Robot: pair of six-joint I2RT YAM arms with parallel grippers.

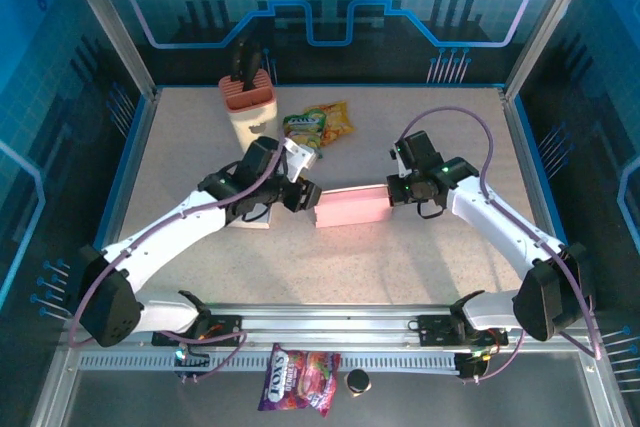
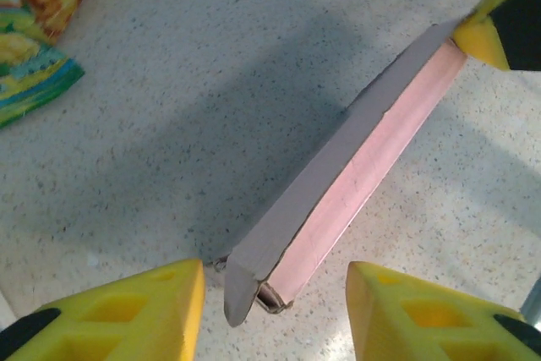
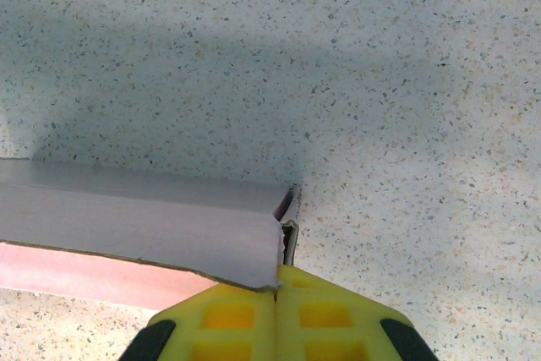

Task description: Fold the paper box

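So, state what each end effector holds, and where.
Right end effector: paper box, pinched at an end-flap corner. Left end effector: nothing, open astride the other end.

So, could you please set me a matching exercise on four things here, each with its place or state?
1 left tool
2 right tool
3 paper box
4 candy packet

a pink, lying between both tools
b on the near ledge, off the table
c open, astride one end of the paper box
d shut on the paper box's edge

Pairs: 1-c, 2-d, 3-a, 4-b
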